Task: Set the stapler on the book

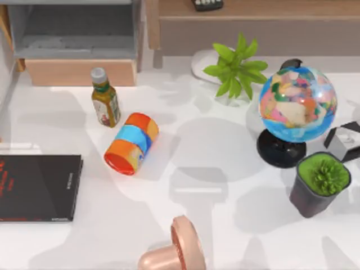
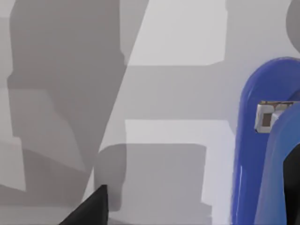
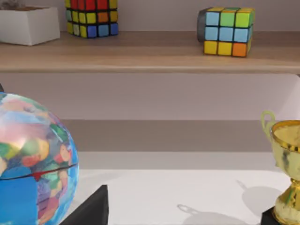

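Blue and close against the lens in the left wrist view, the stapler (image 2: pixel 262 140) stands with its rounded end up and a metal part showing at its side, the pale table (image 2: pixel 178 33) behind it. One dark fingertip (image 2: pixel 93 208) of the left gripper is seen in that view; whether the fingers grip the stapler or stand open cannot be told. From above, the book (image 1: pixel 36 187) lies flat at the near left edge of the table, cover bare, nothing resting on it. Right of the book sit a striped can (image 1: pixel 131 143) on its side and a sauce bottle (image 1: pixel 105 97); a globe (image 1: pixel 297 104) and a potted plant (image 1: pixel 320 183) stand far to the right. Right gripper: one fingertip (image 3: pixel 91 208) shows beside the globe, finger state undeterminable. Assessment: placement is not done; the stapler must still be brought over the book and set down.
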{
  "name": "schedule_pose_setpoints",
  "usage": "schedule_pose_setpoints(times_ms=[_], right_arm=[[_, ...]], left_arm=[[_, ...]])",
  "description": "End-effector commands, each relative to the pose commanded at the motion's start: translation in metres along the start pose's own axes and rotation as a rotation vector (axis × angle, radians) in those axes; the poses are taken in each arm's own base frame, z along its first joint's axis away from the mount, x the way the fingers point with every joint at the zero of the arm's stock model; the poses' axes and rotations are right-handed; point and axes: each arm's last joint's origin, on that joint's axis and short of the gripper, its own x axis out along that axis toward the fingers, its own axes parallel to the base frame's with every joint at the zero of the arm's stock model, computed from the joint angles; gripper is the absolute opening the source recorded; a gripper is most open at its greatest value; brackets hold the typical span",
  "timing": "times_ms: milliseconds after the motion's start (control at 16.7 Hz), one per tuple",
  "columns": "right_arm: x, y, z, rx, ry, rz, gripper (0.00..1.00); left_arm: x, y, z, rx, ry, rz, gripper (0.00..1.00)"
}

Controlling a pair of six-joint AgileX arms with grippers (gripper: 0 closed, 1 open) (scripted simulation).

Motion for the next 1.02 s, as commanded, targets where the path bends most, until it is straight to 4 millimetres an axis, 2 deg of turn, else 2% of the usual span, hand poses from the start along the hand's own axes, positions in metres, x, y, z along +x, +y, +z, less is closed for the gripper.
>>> schedule_pose_setpoints(times_ms=[60, 840, 1020], right_arm=[[0.0000, 0.0000, 0.0000, 0.000, 0.000, 0.000, 1.00], [0.0000, 0.0000, 0.0000, 0.000, 0.000, 0.000, 1.00], [0.0000, 0.0000, 0.0000, 0.000, 0.000, 0.000, 1.00]], left_arm=[[0.0000, 0.0000, 0.0000, 0.000, 0.000, 0.000, 1.00], [0.0000, 0.0000, 0.0000, 0.000, 0.000, 0.000, 0.02], [0.0000, 0.0000, 0.0000, 0.000, 0.000, 0.000, 0.00]])
